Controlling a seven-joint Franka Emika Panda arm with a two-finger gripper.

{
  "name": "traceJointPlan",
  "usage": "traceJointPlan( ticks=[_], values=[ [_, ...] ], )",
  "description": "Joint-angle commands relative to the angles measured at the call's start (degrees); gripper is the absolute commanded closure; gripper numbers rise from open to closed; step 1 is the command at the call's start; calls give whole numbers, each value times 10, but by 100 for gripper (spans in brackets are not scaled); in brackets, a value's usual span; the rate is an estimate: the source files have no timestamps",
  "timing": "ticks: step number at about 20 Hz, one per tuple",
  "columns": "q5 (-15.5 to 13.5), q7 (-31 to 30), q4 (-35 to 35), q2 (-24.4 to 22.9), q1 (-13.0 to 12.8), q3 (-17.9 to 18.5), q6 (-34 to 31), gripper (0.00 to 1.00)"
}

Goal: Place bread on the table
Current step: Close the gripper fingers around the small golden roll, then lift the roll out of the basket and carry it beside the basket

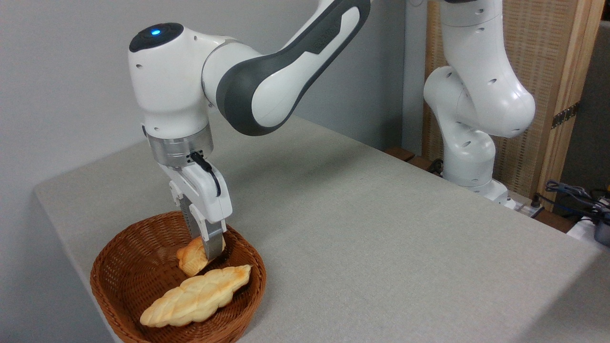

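Robotics lab, Franka arm [286,57] bolted beside cloth-covered table [381,228] (loose cables [572,193] behind)

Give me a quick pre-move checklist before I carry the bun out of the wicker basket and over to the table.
1. Grip on the round bun: the gripper fingers straddle it and look closed on it. Ok.
2. Bun clear of the basket floor: it looks slightly raised and tilted, but contact underneath is hidden. Cannot tell.
3. Bun clear of the braided loaf: a gap shows between them. Ok.
4. Bun above the wicker basket rim: it sits below the near rim. Not ok; lift more before moving sideways.
5. Landing spot on the table: bare grey surface to the right of the basket. Ok.
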Motion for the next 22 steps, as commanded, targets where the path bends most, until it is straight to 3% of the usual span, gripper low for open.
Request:
traceJointPlan(
  ticks=[1, 22],
  values=[
    [-2, 7, 0, -14, -1, 10, 7, 57],
    [-18, 28, -12, -103, 5, 48, -124, 51]
  ],
)
